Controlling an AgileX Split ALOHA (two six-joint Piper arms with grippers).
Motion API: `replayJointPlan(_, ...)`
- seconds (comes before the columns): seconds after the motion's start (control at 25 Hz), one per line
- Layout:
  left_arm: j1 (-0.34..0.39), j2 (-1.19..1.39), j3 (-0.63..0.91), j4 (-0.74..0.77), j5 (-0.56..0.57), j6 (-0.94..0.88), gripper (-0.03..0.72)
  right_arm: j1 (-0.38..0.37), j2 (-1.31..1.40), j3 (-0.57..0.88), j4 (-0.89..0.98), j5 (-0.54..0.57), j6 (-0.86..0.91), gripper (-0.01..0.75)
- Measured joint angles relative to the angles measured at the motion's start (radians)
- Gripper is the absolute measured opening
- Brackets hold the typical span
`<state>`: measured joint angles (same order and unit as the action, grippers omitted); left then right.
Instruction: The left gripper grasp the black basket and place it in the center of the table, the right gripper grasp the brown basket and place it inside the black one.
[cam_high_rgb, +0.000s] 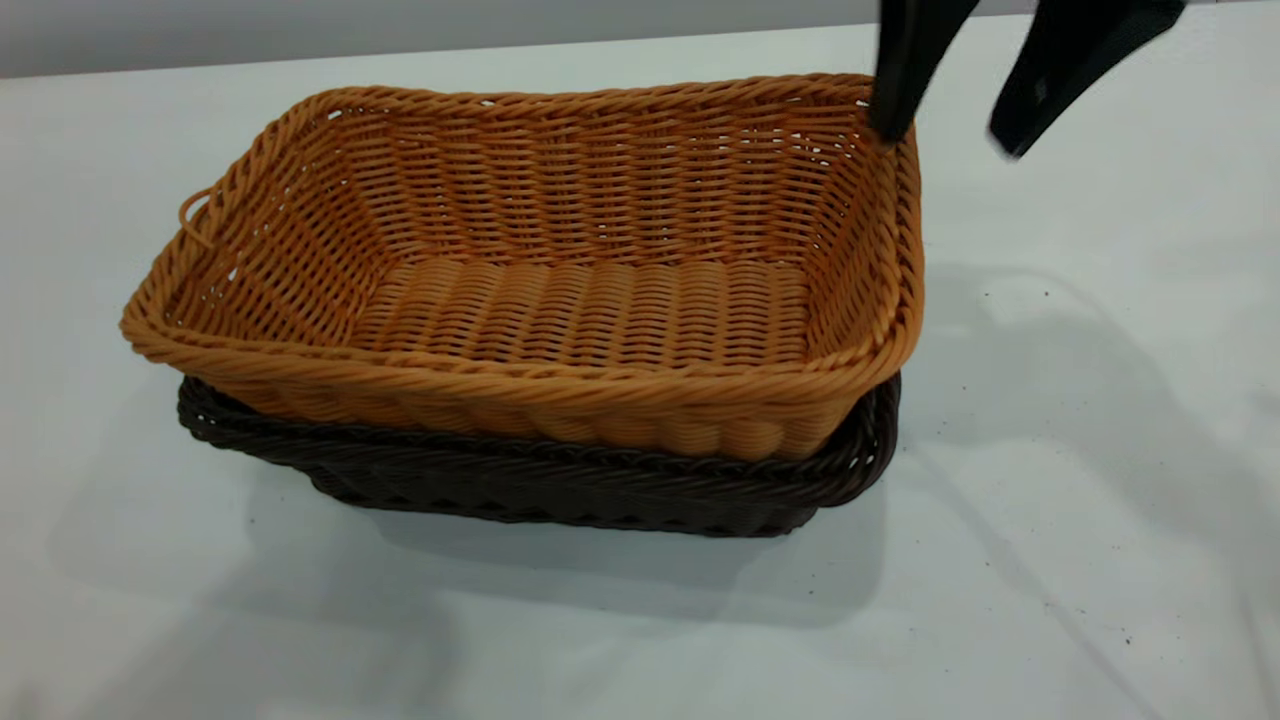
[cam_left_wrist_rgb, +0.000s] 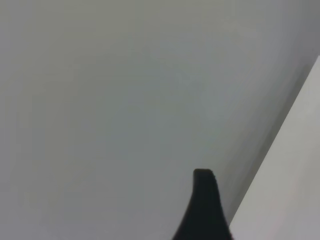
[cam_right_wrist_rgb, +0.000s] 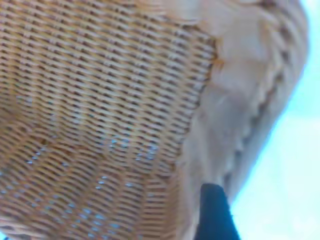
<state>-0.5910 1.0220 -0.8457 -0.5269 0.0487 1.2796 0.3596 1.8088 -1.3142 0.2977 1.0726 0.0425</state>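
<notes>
Near edge: bare table (cam_high_rgb: 640, 640), a few dark specks toward the right.

Mid-table: black basket (cam_high_rgb: 560, 485), upright, long axis running left-right across the exterior view. Only its braided rim and a strip of wall show below the other basket.

Inside it: brown basket (cam_high_rgb: 560, 300), upright, mouth open to the ceiling, long axis the same way. Rims roughly parallel. The brown one sits proud of the black rim, not fully sunk, and rides a little higher at the right end. Small loop (cam_high_rgb: 195, 215) on the left short end.

Far right corner: right gripper (cam_high_rgb: 945, 125), fingers spread. One finger (cam_high_rgb: 895, 110) sits at the inner face of the brown rim at that corner, touching or just about; the other hangs outside, clear of the wall. So it straddles the rim without pinching it. The right wrist view shows the woven wall close up and one fingertip (cam_right_wrist_rgb: 212, 212) beside the rim.

Left gripper: out of the exterior view; its wrist view shows one fingertip (cam_left_wrist_rgb: 202, 210) against a blank wall and a table edge. Whether spread or closed, cannot tell.

Judgement: nesting looks done. The basket lies below and to the left of the right gripper, so a clean exit is up and away to the right, without catching the rim.
</notes>
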Motion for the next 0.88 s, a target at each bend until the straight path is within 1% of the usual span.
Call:
replayJointPlan(0.12, 0.0, 0.0, 0.0, 0.0, 0.004, 0.0, 0.491, 0.0, -0.059, 0.0, -0.056, 0.011, 0.0, 0.438)
replayJointPlan(0.24, 0.0, -0.001, 0.0, 0.001, 0.042, -0.017, 0.491, 0.0, -0.137, 0.0, -0.126, 0.012, 0.0, 0.437)
replayJointPlan(0.44, 0.0, -0.016, 0.0, 0.002, 0.157, -0.119, 0.472, 0.0, -0.306, 0.0, -0.25, 0.025, 0.004, 0.436)
replayJointPlan(0.56, 0.0, -0.047, 0.0, 0.024, 0.221, -0.185, 0.423, 0.0, -0.418, 0.0, -0.319, 0.044, 0.019, 0.424)
replayJointPlan(0.64, 0.0, -0.077, 0.0, 0.024, 0.253, -0.207, 0.372, 0.0, -0.5, 0.0, -0.362, 0.051, 0.024, 0.399)
replayJointPlan(0.72, 0.0, -0.109, 0.0, 0.024, 0.275, -0.209, 0.318, 0.0, -0.575, 0.0, -0.411, 0.071, 0.024, 0.364)
replayJointPlan(0.88, 0.0, -0.185, 0.0, 0.025, 0.342, -0.209, 0.202, 0.0, -0.724, 0.0, -0.5, 0.09, 0.034, 0.27)
